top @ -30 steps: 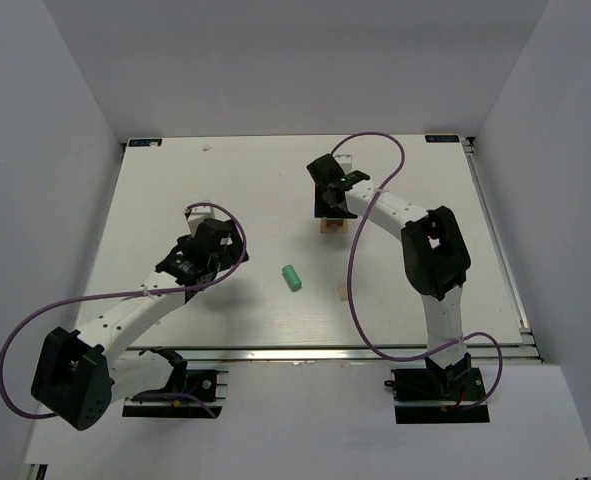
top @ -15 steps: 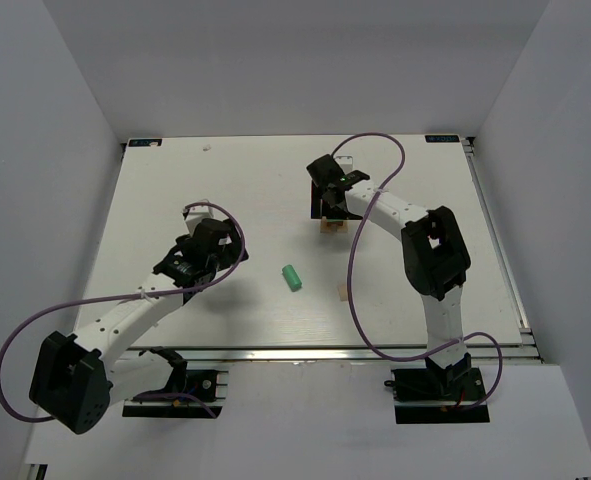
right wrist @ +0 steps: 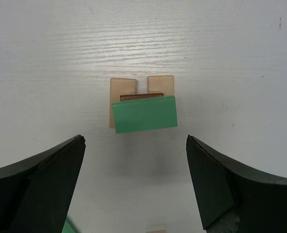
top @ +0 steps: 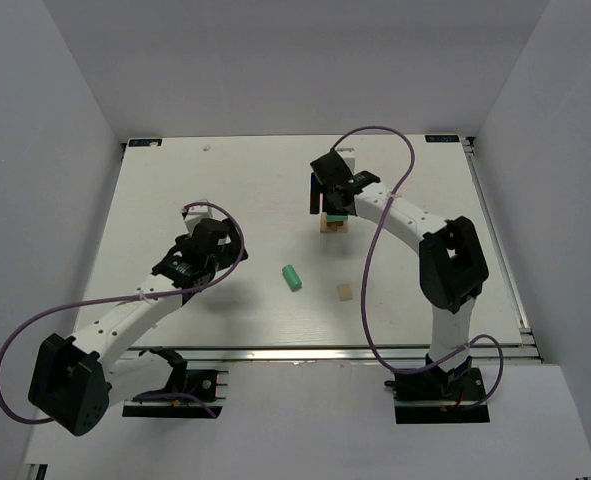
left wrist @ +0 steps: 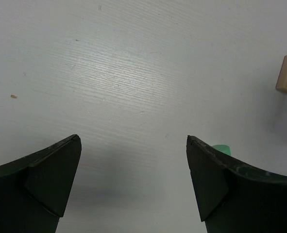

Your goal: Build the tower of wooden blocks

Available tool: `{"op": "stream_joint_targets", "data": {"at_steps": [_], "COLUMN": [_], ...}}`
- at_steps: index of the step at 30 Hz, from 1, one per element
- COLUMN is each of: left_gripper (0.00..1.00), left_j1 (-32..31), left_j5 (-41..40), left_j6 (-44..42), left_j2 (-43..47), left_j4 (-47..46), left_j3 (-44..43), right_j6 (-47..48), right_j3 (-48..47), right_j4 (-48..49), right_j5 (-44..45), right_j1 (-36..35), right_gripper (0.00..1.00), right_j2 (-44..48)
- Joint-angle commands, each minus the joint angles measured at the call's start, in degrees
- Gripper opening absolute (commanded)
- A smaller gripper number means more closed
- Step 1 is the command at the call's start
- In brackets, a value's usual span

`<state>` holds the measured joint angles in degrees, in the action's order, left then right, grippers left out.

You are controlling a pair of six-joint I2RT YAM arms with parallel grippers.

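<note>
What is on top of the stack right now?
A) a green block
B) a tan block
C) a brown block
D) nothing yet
A: a green block lies flat across the top of the stack, and the right fingers are spread apart, holding nothing.

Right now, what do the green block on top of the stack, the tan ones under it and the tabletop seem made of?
Green block: probably painted wood; flat matte mint, crisp edges, no grain, so plastic is possible. Tan blocks: bare wood by their pale, unpainted look. Table: white board with fine grain-like lines, painted wood or laminate; cannot tell which.
</note>
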<state>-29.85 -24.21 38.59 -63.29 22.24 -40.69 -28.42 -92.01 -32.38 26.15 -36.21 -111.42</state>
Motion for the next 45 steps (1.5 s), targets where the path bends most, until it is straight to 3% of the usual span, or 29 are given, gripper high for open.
{"op": "stream_joint_targets", "data": {"at_steps": [1, 4, 9, 10, 14, 19, 23, 32, 45], "left_gripper": [0.98, 0.98, 0.98, 0.98, 0.98, 0.98, 0.98, 0.98, 0.92], "left_j1": [-0.3, -0.3, -0.3, -0.3, -0.3, -0.4, -1.4, -9.0, -18.0], "left_j5": [-0.6, -1.5, -2.3, -1.9, 1.0, 14.1, 21.0, 17.7, 9.6], "left_j6": [0.3, 0.0, -1.1, -0.4, 2.5, 3.5, 4.2, 8.3, 17.5], "left_j2": [2.3, 3.2, 5.3, 5.5, 5.8, 3.3, -4.9, -17.7, -24.0], "left_j4": [0.0, 0.2, 0.4, 0.3, 0.5, -6.8, -9.1, -6.7, -5.9], "left_j3": [-1.1, -0.9, -0.1, 0.4, 0.9, 2.5, -0.7, -8.8, -9.1], "right_j6": [2.4, 5.0, 20.9, 22.3, 18.1, 14.9, 13.4, 10.4, 7.7], "right_j3": [3.9, 7.9, 28.5, 30.3, 34.3, 44.5, 47.1, 48.9, 49.4], "right_j4": [4.9, 8.4, 30.9, 31.1, 27.0, 33.9, 32.7, 23.0, 16.3], "right_j5": [-0.9, 1.6, -14.2, -15.4, -20.2, -27.8, -23.7, -9.9, 0.4], "right_j1": [-0.9, -1.8, -2.6, -2.6, -2.9, -3.6, -3.6, -3.6, -1.3], "right_gripper": [0.89, 0.89, 0.89, 0.89, 0.89, 0.89, 0.89, 0.89, 0.89], "right_j2": [4.6, 10.1, 27.5, 30.5, 34.7, 39.8, 43.9, 48.3, 51.0]}}
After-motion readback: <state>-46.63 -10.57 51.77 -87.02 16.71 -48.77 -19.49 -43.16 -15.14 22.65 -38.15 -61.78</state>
